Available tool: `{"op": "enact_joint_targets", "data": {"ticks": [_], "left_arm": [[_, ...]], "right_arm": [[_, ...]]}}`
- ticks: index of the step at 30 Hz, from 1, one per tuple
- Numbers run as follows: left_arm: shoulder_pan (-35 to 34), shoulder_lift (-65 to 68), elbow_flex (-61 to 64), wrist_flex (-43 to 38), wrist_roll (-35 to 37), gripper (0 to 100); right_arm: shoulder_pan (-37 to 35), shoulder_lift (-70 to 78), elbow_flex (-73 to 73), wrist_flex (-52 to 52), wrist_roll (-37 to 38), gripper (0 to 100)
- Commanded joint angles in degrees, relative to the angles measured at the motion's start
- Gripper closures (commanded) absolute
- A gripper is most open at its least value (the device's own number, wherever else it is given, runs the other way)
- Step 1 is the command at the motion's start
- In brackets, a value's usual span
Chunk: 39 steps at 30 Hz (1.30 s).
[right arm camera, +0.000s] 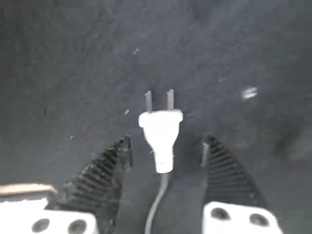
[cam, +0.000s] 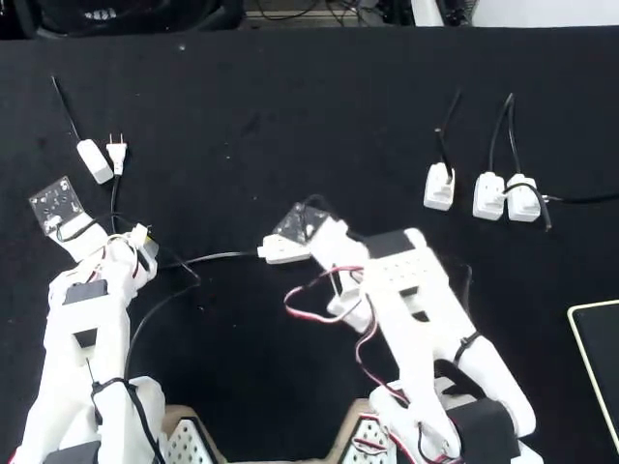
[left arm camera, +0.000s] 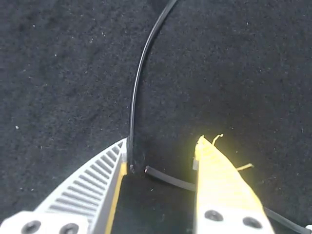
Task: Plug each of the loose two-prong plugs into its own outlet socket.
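A white two-prong plug [right arm camera: 160, 129] lies on the black cloth between the fingers of my right gripper [right arm camera: 165, 144], which is open and not touching it. Its prongs point away from the wrist. From above, this plug [cam: 279, 252] sits by the right gripper [cam: 295, 235] at mid-table, its cord running back under the wrist. My left gripper [left arm camera: 163, 144] is open low over the cloth with a thin black cable [left arm camera: 138, 92] running between its fingers. Another loose plug [cam: 118, 153] lies far left beside a white socket [cam: 94, 160]. Three white sockets [cam: 489, 195] stand at the right.
Black cords run back from the right-hand sockets toward the table's far edge. A dark slab with a pale rim [cam: 600, 367] lies at the right edge. The left arm [cam: 87, 319] and right arm [cam: 426, 319] fill the near side.
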Motion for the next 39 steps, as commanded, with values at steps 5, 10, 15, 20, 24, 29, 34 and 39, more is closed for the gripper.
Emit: {"op": "enact_joint_targets", "data": {"ticks": [5,10,15,20,24,29,34,39], "left_arm": [[-0.13,-1.49,-0.31,-0.7,0.62,78],[-0.13,-1.49,-0.31,-0.79,0.62,78],[-0.13,-1.49,-0.31,-0.79,0.62,78],[-0.13,-1.49,-0.31,-0.79,0.62,78],[-0.13,-1.49,-0.31,-0.79,0.62,78],[-0.13,-1.49,-0.31,-0.79,0.62,78],[-0.13,-1.49,-0.31,-0.79,0.62,78],[-0.04,-1.49,-0.31,-0.79,0.62,78]], "right_arm": [[5.98,-1.45,2.42,-9.85,7.82,82.4],[5.71,-1.45,9.54,-13.71,13.45,82.5],[5.63,-1.89,10.68,-12.75,13.63,82.5],[3.08,-1.98,10.15,-7.03,13.71,82.5],[0.62,-1.98,9.98,-6.51,13.63,82.5],[0.62,-1.98,9.45,-7.21,13.54,83.2],[0.62,-1.98,8.4,-6.86,12.84,97.2],[0.35,-1.98,6.37,-6.77,6.42,95.2]]}}
